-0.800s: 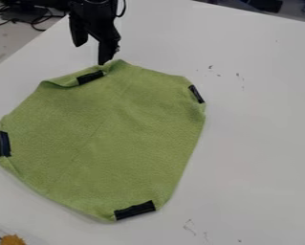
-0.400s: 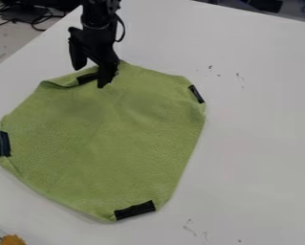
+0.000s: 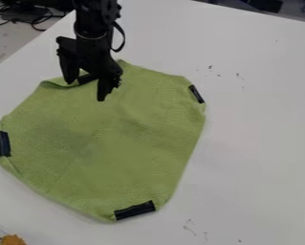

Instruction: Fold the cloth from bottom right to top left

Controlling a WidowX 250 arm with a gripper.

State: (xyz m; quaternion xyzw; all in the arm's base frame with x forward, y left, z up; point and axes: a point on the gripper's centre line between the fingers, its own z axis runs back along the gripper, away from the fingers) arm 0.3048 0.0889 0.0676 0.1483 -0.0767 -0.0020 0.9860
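The green cloth point(image 3: 113, 148) lies spread on the white worktop point(image 3: 263, 124), taking up the middle and left of the view, unfolded apart from a tucked rim at the upper left. Laying it out like this probably leaves its near side free to be picked up and carried over.

The end effector point(image 3: 85, 91) hangs above the cloth's upper left part, its fingers spread wide with nothing between them; whether a tip touches the fabric I cannot tell. It sits at the side where the fold should finish, so it would likely have to cross to the lower right edge before gripping.

Dark strips mark the rim: a bottom strip point(image 3: 135, 210), a left strip point(image 3: 3, 144), a right strip point(image 3: 196, 94) and an upper strip point(image 3: 86, 79), partly hidden behind the fingers. They may be there to show where to grasp (only a guess, though a sensible one).

The cloth is nearly as broad as it is long, so no long axis stands out clearly. Its straighter right side slants down and inward, and the outline narrows towards the bottom strip, pointing at the near edge of the view.
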